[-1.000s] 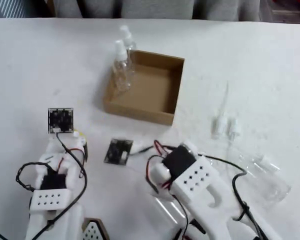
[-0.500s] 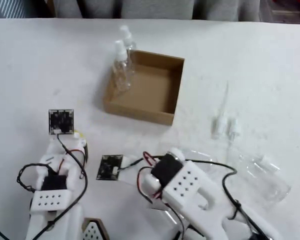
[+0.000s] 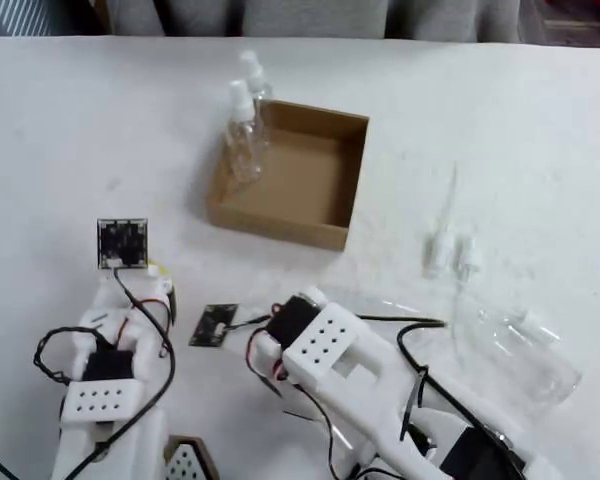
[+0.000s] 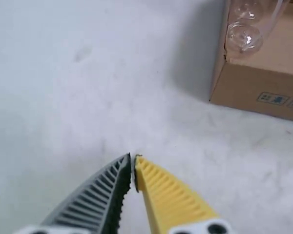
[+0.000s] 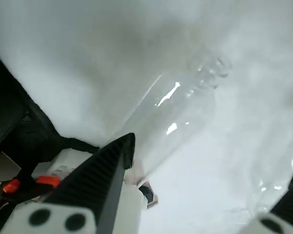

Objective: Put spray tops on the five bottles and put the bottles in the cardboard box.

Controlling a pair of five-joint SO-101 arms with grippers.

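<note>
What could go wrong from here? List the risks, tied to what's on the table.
1. The clear bottle lies on its side by the open right end effector. It is round and smooth, so it may roll or slip out when gripped.
2. The loose spray tops lie near the right arm. A sweep could scatter them.
3. Two capped bottles stand in a corner of the cardboard box. A careless drop could topple them.
</note>
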